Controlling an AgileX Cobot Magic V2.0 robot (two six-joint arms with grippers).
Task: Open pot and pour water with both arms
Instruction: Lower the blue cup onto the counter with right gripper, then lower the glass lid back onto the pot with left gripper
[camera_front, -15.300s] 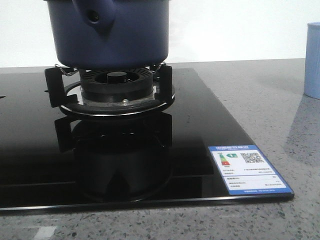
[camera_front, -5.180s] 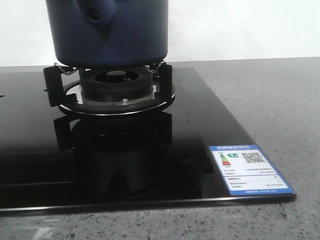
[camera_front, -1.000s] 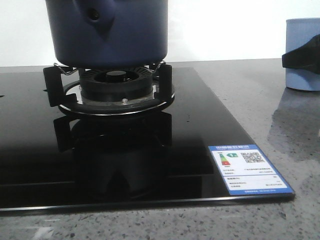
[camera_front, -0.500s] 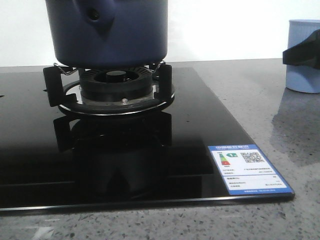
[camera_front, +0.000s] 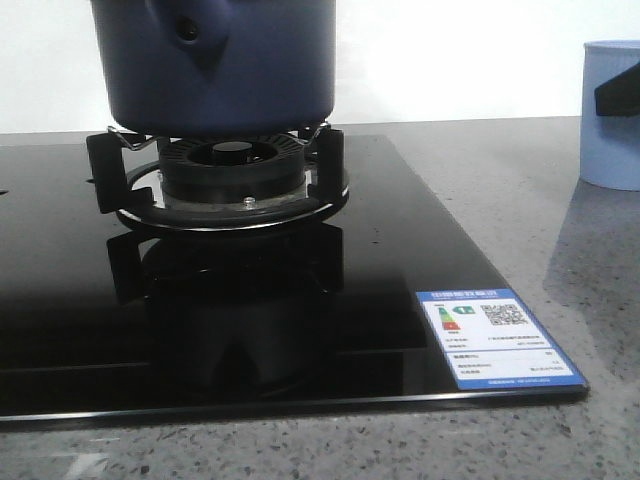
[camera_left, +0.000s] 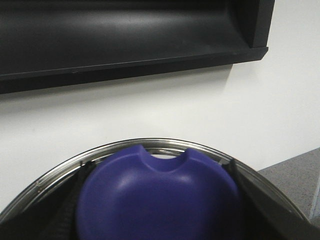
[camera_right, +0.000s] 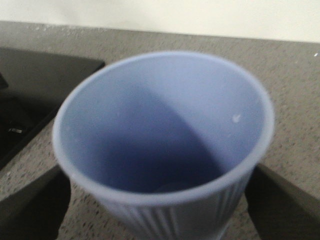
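**Cup set aside, lid off the pot**

The grey speckled bench (camera_front: 520, 190) carries a black glass hob (camera_front: 300, 300); on its burner grate (camera_front: 225, 185) stands the pot (camera_front: 220, 60), dark navy with a holed lug facing the camera. Well to the right on the bench stands the pale blue ribbed cup (camera_front: 612, 115), upright; from above its inside looks empty, though blur hides the bottom.

In the left wrist view a navy knob sits on a steel-rimmed lid (camera_left: 155, 195). The left tool's fingers (camera_left: 65, 220) flank the knob closely, apparently pinching it; wall fills the background, so the lid seems held clear of the pot.

The right tool (camera_right: 155, 210) straddles the cup, one dark finger each side; I cannot tell whether they press it or have let go.

If it is releasing, draw back level so the cup stays upright, and keep the lid steady, away from the pot's mouth.
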